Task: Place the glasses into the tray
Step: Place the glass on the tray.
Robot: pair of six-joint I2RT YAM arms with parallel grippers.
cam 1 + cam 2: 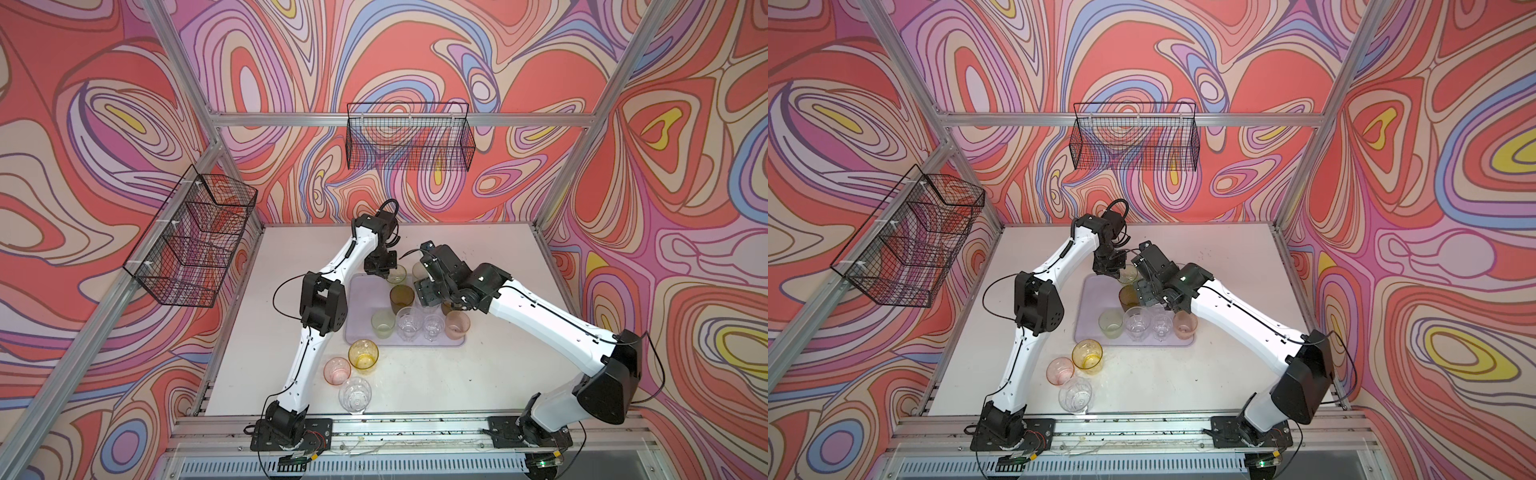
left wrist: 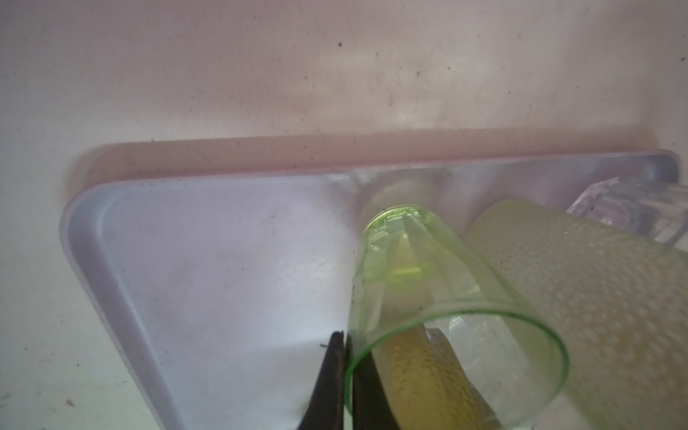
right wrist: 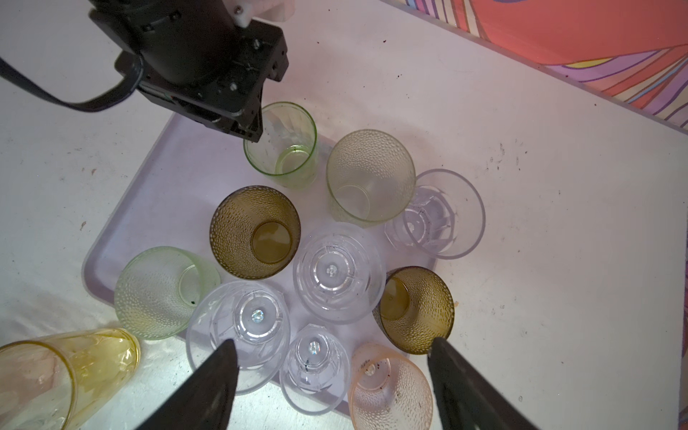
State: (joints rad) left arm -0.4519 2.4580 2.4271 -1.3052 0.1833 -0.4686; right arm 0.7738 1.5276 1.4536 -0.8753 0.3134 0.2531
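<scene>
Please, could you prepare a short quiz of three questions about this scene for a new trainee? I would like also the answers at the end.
1. True or false: the right gripper is shut on something.
2. What does the left gripper pinch by the rim? A) the smooth green glass B) an olive-brown glass C) a pink glass
3. How many glasses stand on the bare table, outside the tray?

Key
1. False: its jaws stand open above the tray, holding nothing.
2. A
3. Three
</scene>
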